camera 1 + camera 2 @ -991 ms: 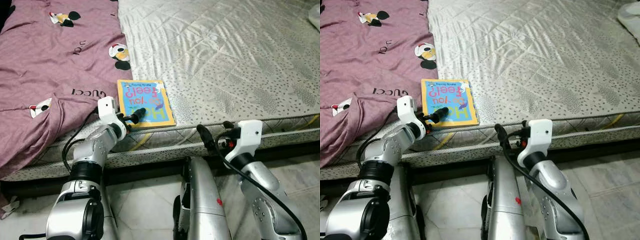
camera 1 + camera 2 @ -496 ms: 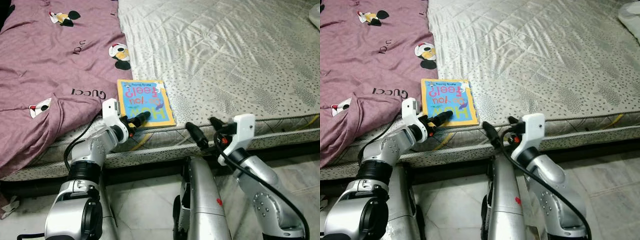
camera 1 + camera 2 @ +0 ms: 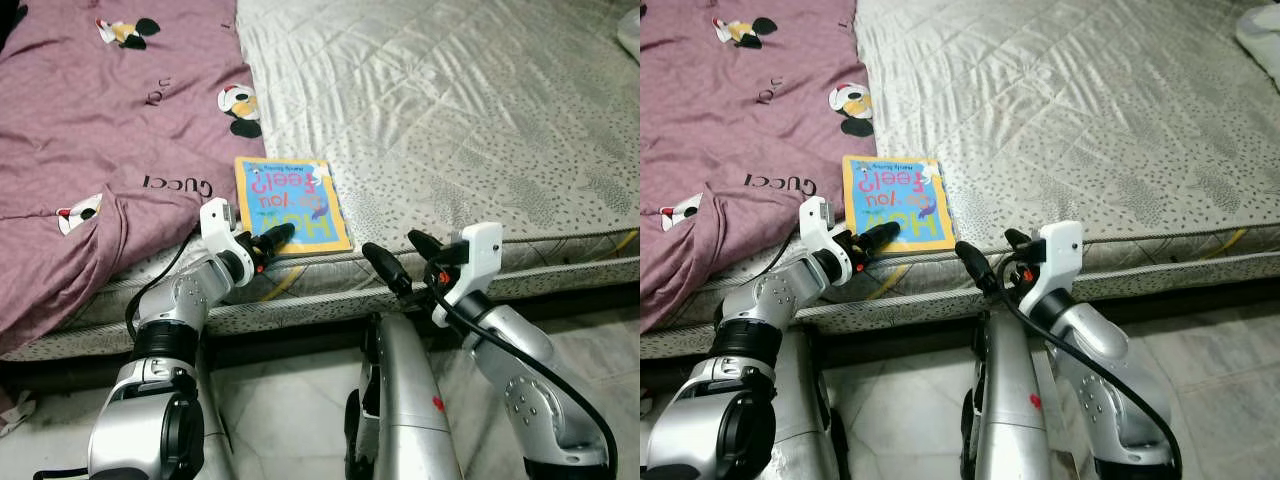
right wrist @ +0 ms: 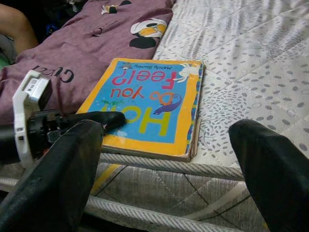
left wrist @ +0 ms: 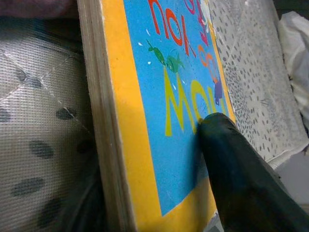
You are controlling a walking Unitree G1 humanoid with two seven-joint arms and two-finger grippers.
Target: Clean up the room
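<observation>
Book (image 3: pixel 290 204) lies flat at bed (image 3: pixel 480 130) edge beside purple blanket (image 3: pixel 110 130). Left gripper (image 3: pixel 268 240) has a finger resting on its near edge; right gripper (image 3: pixel 400 262) is held released, nearby.

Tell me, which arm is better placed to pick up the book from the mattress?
The left. The left gripper already has a fingertip on the book cover at its near edge. The right gripper hangs open by the mattress side, apart from the book.

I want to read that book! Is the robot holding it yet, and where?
Not held yet. The left gripper has a finger resting on the book cover near its front edge; the right gripper is open, beside it.
</observation>
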